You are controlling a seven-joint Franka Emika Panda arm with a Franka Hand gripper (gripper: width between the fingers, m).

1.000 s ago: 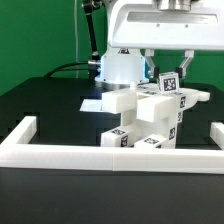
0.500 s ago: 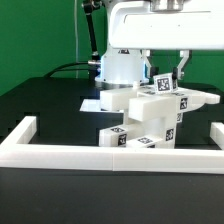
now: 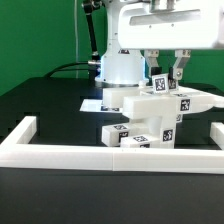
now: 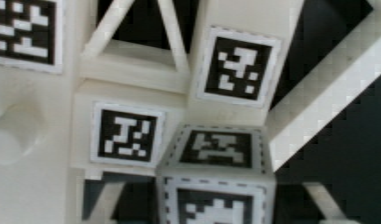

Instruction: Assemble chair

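Note:
The chair [image 3: 150, 118] is a partly joined stack of blocky white pieces with black-and-white tags, standing mid-table behind the border frame. Its flat seat plate [image 3: 130, 101] sticks out toward the exterior view's right, and a tagged piece [image 3: 164, 82] rises at its top. My gripper [image 3: 166, 80] hangs straight down over that piece with one finger on each side, shut on it. In the wrist view the tagged piece [image 4: 219, 200] lies between my fingers [image 4: 109, 192], with more tagged chair faces [image 4: 130, 134] beyond.
The long white border frame [image 3: 110, 153] runs across the front and up both sides. The marker board [image 3: 90, 103] lies flat on the black table behind the chair. The arm's white base [image 3: 120, 68] and a black cable stand at the back.
The fingers have stayed shut round the top tagged piece. The chair has shifted and turned slightly toward the exterior view's right.

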